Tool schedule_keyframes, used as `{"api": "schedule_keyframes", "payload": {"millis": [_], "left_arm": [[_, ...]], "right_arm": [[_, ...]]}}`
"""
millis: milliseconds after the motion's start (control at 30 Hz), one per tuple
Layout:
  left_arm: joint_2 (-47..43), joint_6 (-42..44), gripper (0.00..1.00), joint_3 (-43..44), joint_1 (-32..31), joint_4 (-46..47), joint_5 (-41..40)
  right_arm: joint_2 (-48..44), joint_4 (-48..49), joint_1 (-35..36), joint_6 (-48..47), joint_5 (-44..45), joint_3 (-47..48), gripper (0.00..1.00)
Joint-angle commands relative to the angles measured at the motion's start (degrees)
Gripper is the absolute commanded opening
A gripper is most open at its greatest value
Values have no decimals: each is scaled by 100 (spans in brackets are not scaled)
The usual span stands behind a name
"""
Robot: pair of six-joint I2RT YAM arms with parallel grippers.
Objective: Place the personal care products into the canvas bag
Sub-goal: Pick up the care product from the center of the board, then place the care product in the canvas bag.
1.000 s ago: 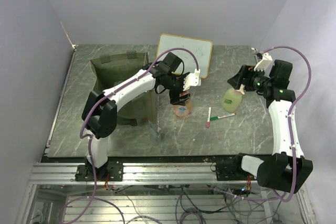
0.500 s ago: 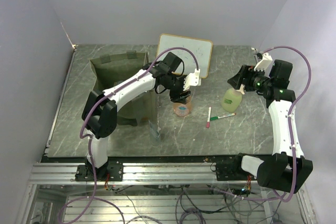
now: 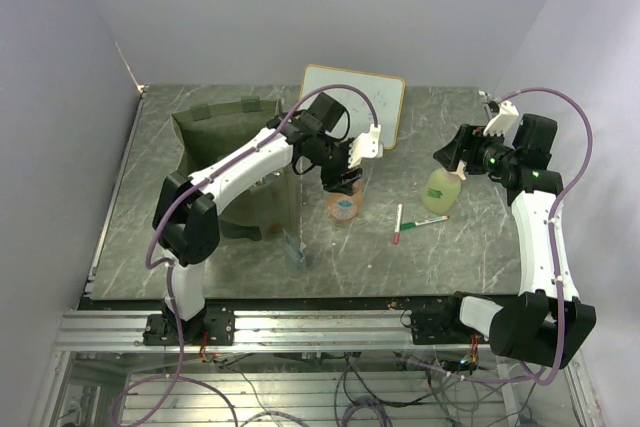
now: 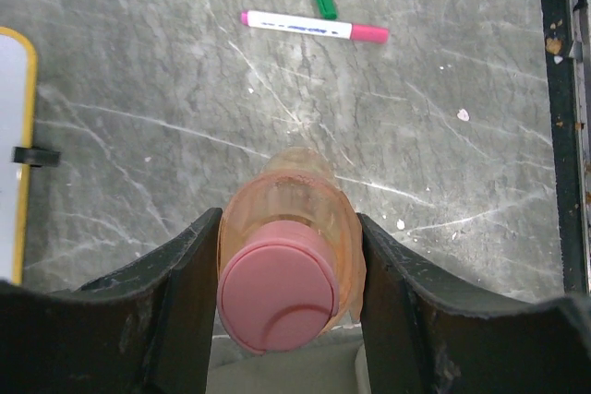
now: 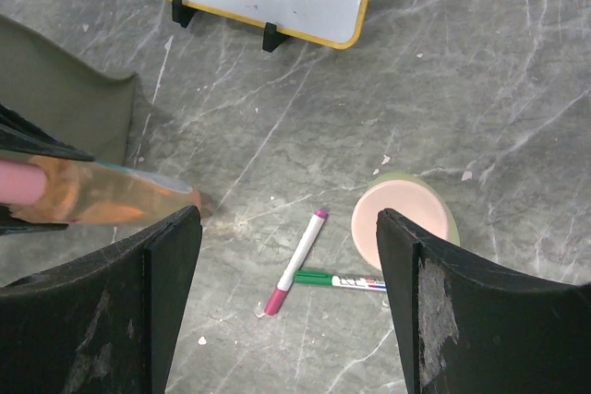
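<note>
L end effector part-closed, clamped on orange pink-cap bottle, mid-frame in top view, just right of green bag at upper left. R end effector wide open, empty, above green bottle w/ peach top at frame right; pink pen & green pen beside it on surface.

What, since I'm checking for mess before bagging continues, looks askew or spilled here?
Nothing looks spilled or damaged. The only strays are the pink-capped marker and green marker lying loose beside the yellow-green bottle. The left gripper holds the orange bottle.
</note>
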Motion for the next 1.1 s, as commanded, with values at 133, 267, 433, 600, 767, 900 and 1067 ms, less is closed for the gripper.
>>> {"api": "schedule_keyframes", "payload": {"millis": [133,267,433,600,767,900,1067], "left_arm": [[-877,-45,7,950,55,16,130],[-1124,-71,7,1220,103,-108,38],[-1441,-163,7,1607,137,-271,-185],[-1783,-292,7,1922,261,-363,-374],[-2069,-451,7,2306,633,-354,-119],[-2234,-533,7,2664,927,-349,72],[-2457,-1175,7,2968,1578,50,453]], "right_arm": [[154,-252,14,-375,-20,490,77],[312,-417,169,-662,-37,780,77],[548,-512,504,-833,68,1106,77],[702,-622,941,-1078,259,1405,77],[860,-671,1188,-1175,314,1648,77],[986,-669,1274,-1150,314,1750,77],[1120,-670,1392,-1162,358,1805,77]]}}
